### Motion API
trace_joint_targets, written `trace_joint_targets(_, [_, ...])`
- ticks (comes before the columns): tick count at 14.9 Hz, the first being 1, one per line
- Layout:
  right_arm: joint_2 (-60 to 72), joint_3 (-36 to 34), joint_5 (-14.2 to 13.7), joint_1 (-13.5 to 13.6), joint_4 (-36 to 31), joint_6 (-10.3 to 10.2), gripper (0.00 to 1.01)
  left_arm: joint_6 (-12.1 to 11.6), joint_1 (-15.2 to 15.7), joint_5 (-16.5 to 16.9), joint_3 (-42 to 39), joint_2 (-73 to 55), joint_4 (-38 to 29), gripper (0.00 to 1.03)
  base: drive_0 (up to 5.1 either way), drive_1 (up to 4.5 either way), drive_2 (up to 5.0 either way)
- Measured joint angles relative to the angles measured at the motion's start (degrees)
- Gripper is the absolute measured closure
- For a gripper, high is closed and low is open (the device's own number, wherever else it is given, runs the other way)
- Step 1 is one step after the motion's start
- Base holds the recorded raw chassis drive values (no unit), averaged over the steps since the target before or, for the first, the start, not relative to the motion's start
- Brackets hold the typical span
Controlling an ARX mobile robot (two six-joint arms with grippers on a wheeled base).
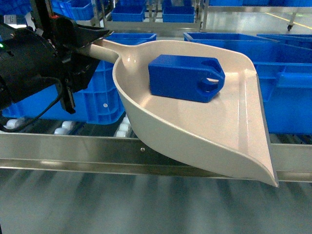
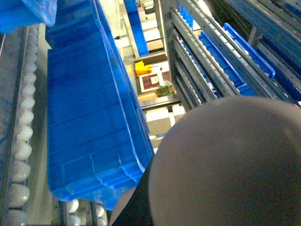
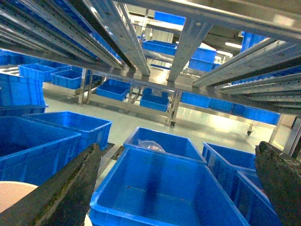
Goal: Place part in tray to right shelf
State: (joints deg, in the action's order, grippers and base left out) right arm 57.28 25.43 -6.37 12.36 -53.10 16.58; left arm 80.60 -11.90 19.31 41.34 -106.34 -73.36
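The left gripper, upper left, clamps the tray handle; the part lies inside, centre frame. The right gripper gapes wide.

Black left gripper, glossy housing (cable trailing)

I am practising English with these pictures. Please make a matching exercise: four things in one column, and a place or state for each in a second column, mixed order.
Things:
1. part
2. tray
3. left gripper
4. right gripper

Places or states:
A. open, above a blue crate
B. lying inside the scoop
C. shut on the beige handle
D. held in the air over the steel front rail

Pairs: 1-B, 2-D, 3-C, 4-A
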Motion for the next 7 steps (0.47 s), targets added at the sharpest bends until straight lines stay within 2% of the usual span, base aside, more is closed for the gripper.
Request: trace_joint_targets(7, [0.0, 0.0, 0.0, 0.0, 0.0, 0.0, 0.03, 0.0, 0.0, 0.0, 0.0, 0.0, 0.0, 0.89, 0.0, 0.0, 0.0])
